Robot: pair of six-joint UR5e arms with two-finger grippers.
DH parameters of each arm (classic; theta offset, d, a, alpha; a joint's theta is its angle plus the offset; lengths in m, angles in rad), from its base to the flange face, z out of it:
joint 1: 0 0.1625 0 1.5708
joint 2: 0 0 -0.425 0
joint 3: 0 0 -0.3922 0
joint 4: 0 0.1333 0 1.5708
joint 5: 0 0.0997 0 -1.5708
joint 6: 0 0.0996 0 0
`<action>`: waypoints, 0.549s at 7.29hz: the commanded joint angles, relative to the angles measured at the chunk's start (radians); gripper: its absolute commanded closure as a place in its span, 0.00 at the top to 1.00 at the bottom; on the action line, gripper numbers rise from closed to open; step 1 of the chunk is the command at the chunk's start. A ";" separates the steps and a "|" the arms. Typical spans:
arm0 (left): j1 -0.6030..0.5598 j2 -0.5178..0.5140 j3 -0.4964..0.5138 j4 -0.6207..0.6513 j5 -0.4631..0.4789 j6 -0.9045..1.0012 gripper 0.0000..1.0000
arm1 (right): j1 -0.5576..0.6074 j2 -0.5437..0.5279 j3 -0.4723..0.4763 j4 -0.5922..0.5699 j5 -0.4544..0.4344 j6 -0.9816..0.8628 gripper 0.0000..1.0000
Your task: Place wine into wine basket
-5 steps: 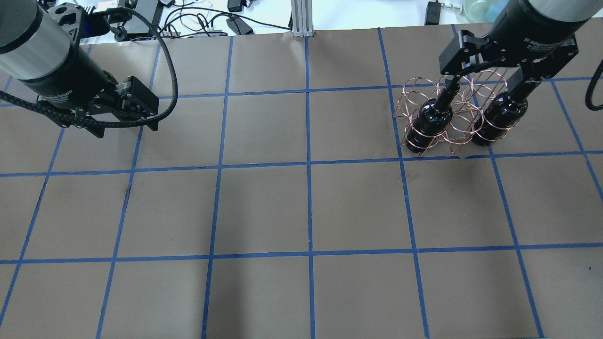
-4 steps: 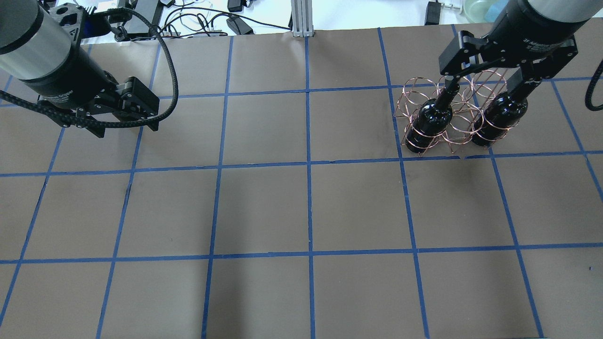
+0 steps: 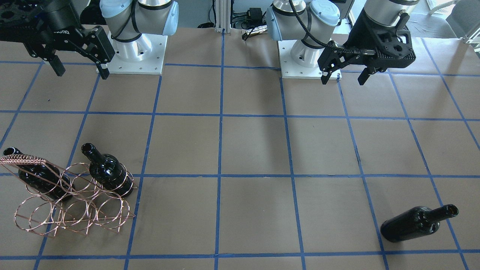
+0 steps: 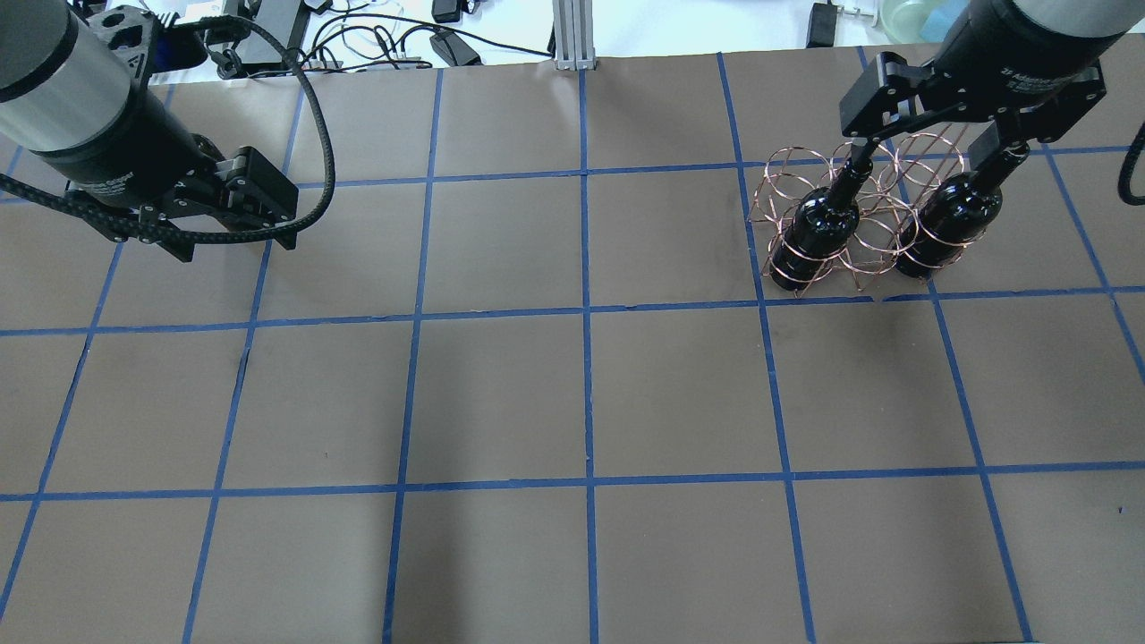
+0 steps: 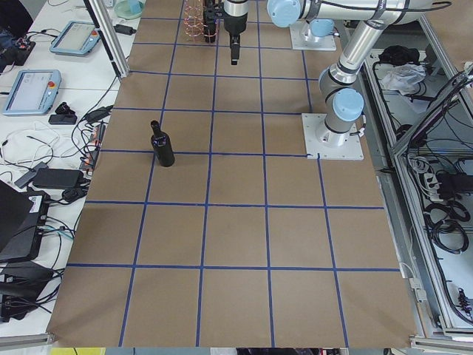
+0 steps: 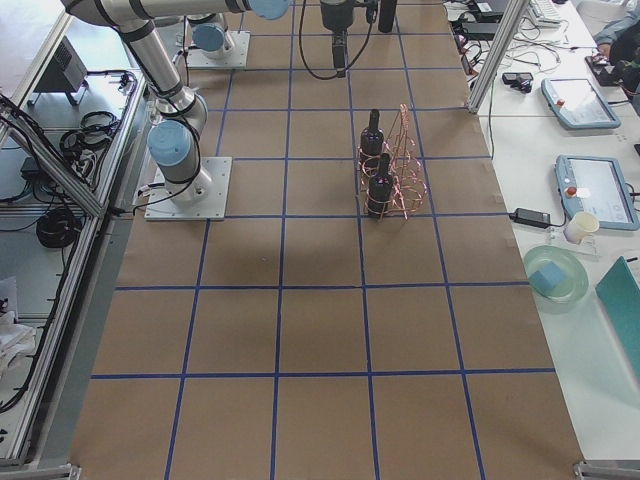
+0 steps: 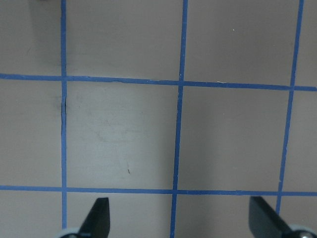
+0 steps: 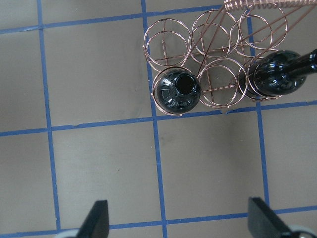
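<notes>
gaping right tool (image 4: pixel 926 167) seemingly masks two wine bottles' (image 4: pixel 823 225) necks; left tool (image 7: pixel 178 223) gapes too.

Two bottles (image 8: pixel 177 91) flank the wine basket's (image 8: pixel 198 47) free middle ring (image 8: pixel 216 85).

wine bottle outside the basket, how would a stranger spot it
On the brown table with blue grid lines, look at the robot's left half, opposite the copper wire basket. The wine bottle stands there alone, upright. Unlike the other two bottles, no wire rings surround it.
</notes>
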 commanded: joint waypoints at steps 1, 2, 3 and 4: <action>0.002 -0.003 -0.001 0.000 -0.003 -0.002 1.00 | 0.000 0.000 0.000 -0.007 0.002 0.003 1.00; 0.002 -0.002 0.001 0.000 0.006 -0.002 1.00 | 0.000 0.000 0.000 -0.001 0.002 0.006 1.00; 0.002 -0.002 -0.001 -0.001 0.010 -0.002 1.00 | 0.000 0.000 0.000 0.005 0.002 0.008 1.00; 0.002 0.000 0.001 0.000 0.011 -0.002 1.00 | 0.000 0.000 0.001 0.007 0.002 0.008 1.00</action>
